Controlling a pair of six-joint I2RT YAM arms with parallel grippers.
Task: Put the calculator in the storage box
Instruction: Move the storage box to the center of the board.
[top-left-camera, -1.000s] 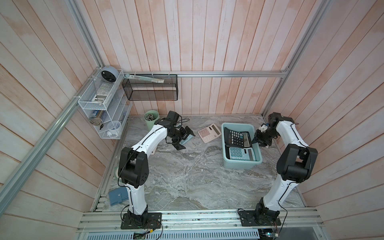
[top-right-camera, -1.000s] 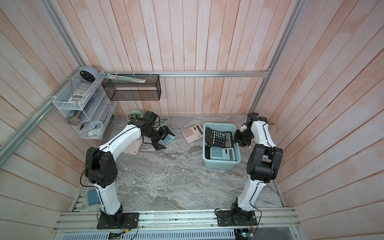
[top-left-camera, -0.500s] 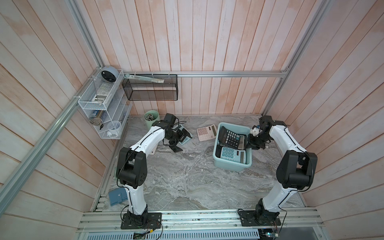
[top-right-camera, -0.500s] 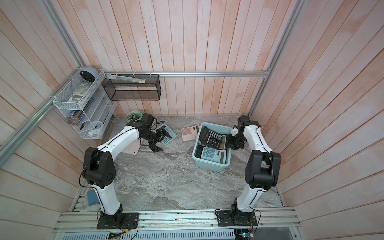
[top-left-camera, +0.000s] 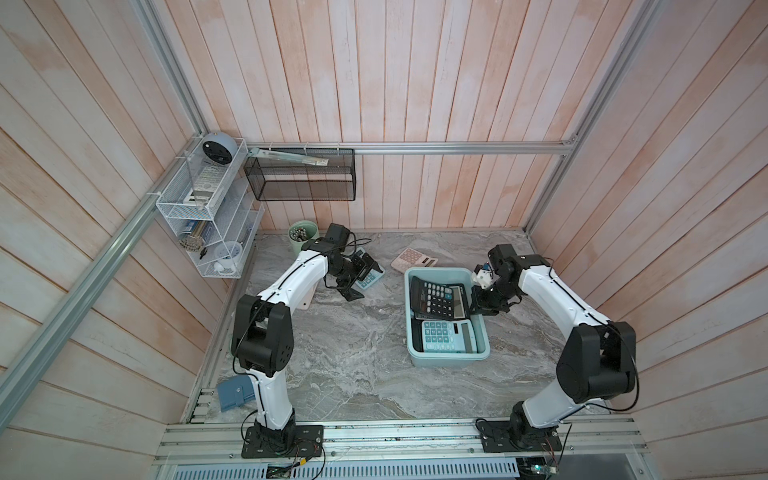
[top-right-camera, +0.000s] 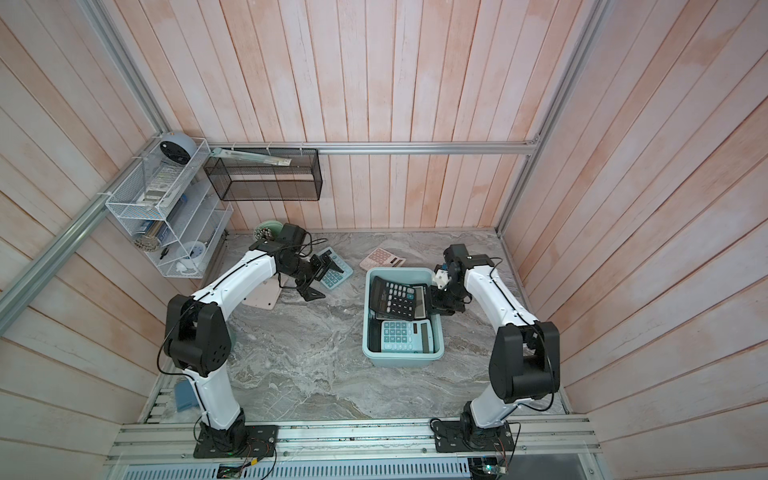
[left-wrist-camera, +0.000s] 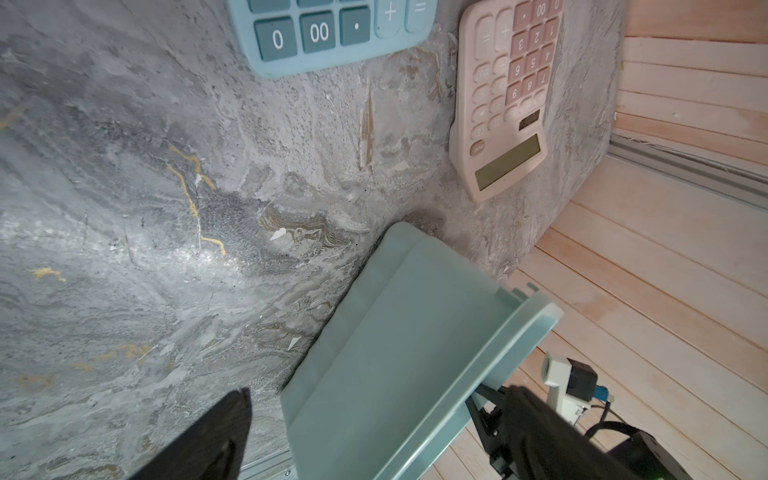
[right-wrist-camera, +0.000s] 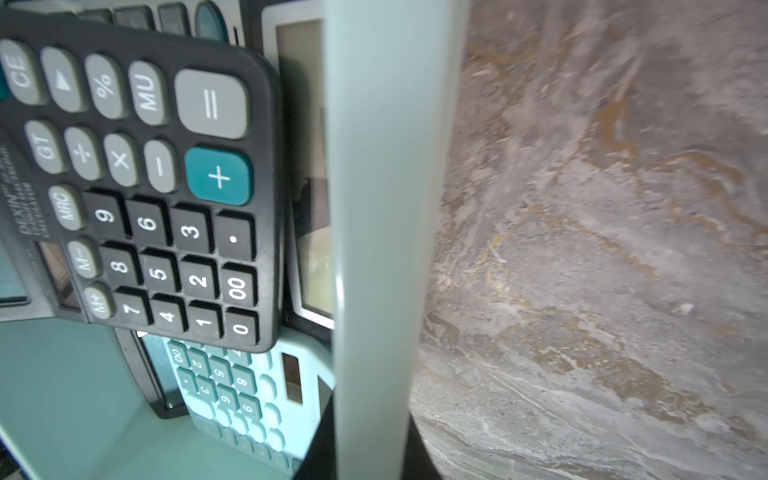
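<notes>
clamping the rolled rim of the light teal plastic storage box, the right gripper has dragged it nearer the left gripper, jaws apart by the pale blue desk calculator lying outside on the marble table, shortening the carry.

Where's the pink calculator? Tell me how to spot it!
Look at the grey marble table, near the wooden back wall. Just behind the light teal plastic storage box lies the flat pink calculator. Nearby sit a blue calculator and a black calculator; only this one is pink.
</notes>
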